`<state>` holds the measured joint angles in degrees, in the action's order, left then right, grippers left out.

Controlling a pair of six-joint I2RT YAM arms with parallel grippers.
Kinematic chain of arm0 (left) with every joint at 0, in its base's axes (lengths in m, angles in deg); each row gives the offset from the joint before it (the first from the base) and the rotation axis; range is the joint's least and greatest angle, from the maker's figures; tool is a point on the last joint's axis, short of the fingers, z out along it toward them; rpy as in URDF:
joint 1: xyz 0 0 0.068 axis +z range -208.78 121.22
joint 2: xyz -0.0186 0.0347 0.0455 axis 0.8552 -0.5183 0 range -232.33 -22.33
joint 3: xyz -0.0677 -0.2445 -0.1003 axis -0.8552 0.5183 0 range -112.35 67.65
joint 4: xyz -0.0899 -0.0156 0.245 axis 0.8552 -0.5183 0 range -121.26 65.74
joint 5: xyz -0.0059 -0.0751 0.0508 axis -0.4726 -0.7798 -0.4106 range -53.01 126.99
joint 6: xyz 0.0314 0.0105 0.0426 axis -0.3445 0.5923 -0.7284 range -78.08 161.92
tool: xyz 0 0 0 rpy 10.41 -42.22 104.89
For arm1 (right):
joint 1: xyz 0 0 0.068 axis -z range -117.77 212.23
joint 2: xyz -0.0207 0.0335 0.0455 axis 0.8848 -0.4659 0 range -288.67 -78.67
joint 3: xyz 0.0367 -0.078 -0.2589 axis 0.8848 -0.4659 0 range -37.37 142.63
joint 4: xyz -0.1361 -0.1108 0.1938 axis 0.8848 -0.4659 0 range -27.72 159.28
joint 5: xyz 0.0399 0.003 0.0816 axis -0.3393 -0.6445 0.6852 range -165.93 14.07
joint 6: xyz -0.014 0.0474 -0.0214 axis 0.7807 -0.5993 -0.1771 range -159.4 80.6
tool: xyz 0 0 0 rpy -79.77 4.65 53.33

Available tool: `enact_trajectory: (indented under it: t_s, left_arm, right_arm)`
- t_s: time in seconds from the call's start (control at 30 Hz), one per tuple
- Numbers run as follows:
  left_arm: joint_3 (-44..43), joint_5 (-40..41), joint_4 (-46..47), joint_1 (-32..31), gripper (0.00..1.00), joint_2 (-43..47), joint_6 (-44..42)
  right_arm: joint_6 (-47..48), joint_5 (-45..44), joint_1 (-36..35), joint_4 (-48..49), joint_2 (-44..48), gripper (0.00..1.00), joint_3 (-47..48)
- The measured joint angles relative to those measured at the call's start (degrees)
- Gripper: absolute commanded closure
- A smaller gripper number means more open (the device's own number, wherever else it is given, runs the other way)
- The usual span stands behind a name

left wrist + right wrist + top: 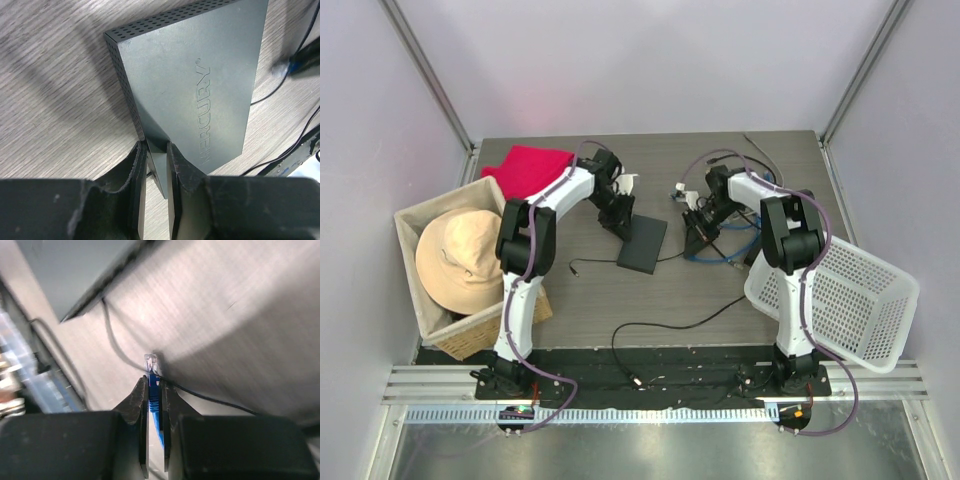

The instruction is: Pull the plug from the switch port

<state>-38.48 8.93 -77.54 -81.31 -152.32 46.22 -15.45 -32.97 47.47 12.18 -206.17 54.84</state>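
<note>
Room: we see pale, plain walls on three sides, with slanted metal posts in the far corners.
Surface: a grey wood-grain table, matte, with soft shadows of the arms. A metal rail runs along its near edge, well apart from the switch.
White basket: perforated plastic, standing upright, far to the right of the switch.
Wicker basket: far to the left of the switch, with a tan hat inside.
Red cloth: beyond and to the left of the switch, at the wicker basket's far corner.
Switch: a flat black box near the middle of the table. We cannot tell whether any corner is lifted.
Left gripper: fingers pressed on the switch's left side, toward the near corner, pinching its edge.
Right gripper: to the right of the switch and apart from it, fingers pinching the blue cable just behind its connector.
Black cables: thin loops on the table, near and right of the switch.
Plug: clear plastic, sticking out past the right fingertips, out in the open and touching no part of the switch.
</note>
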Motion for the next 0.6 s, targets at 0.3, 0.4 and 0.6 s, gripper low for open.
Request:
enact_trajectory:
  t_s: [0.3,0.4,0.6]
  left_arm:
    - [-7.8,5.6,-2.3,0.6,0.57,-1.1,-3.7]
    - [-12.7,7.3,-2.4,1.3,0.41,-1.1,-5.5]
    - [-26.1,9.3,-6.0,2.5,0.17,-1.0,-8.0]
  right_arm:
    - [-5.2,-10.4,-0.2,7.8,-1.3,0.38,20.2]
    - [-8.5,-15.0,0.2,12.0,-1.4,0.29,28.9]
    - [-19.7,-30.8,0.6,17.7,-1.8,0.16,42.2]
